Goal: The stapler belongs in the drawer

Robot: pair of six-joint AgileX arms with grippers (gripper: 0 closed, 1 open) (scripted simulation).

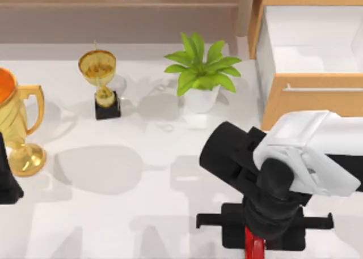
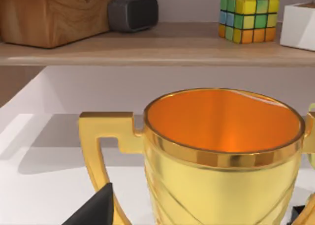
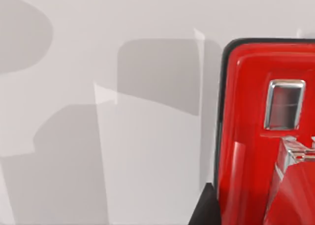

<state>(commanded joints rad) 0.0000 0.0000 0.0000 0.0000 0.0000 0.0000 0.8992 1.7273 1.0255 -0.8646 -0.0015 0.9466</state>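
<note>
Idling at the table's left edge beside the big gold trophy (image 1: 20, 126), left gripper (image 1: 7, 182) with finger state impossible to tell; hanging right over the stapler (image 1: 255, 246), right gripper (image 1: 264, 236) likewise unreadable, long axis pointing up toward the open drawer (image 1: 312, 83) behind

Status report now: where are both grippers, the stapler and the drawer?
Right gripper low over the stapler at the table's near edge. Left gripper parked at the left edge by the big gold trophy. Drawer open, far right; potted plant beside it.
</note>
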